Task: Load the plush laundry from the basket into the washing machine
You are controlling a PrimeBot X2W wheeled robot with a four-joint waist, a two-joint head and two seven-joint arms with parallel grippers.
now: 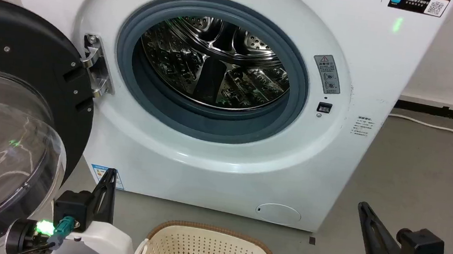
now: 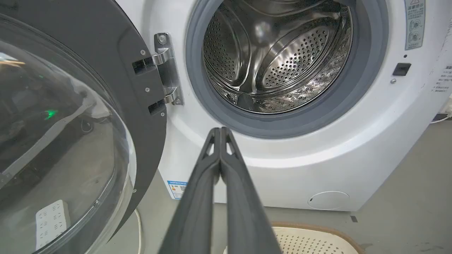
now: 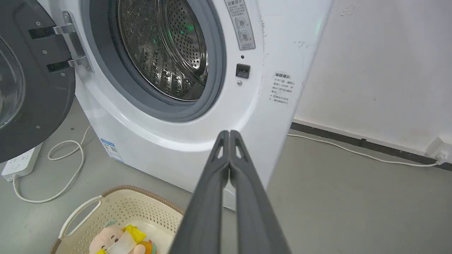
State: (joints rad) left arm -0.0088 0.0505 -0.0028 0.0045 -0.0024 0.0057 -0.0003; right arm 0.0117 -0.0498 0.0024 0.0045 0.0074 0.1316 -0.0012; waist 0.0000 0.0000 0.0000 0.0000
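With left gripper [image 2: 219,132] and right gripper [image 3: 229,134] both clenched empty and the plush toy [image 3: 118,240] lying on the bottom of the basket [image 3: 148,194] before the washing machine [image 1: 212,176], a reach with unopened fingers might merely shove it.

The grey floor [image 1: 417,174] carries the washing machine [image 1: 212,172], the basket [image 1: 213,247] just before it, and 1 white power strip [image 3: 19,163] with its looped cable [image 3: 60,191].

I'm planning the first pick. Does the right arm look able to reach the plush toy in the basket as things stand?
Probably yes. The plush toy lies uncovered in the open-topped basket, with nothing between it and the right tool. That tool is shut, so it must open first.
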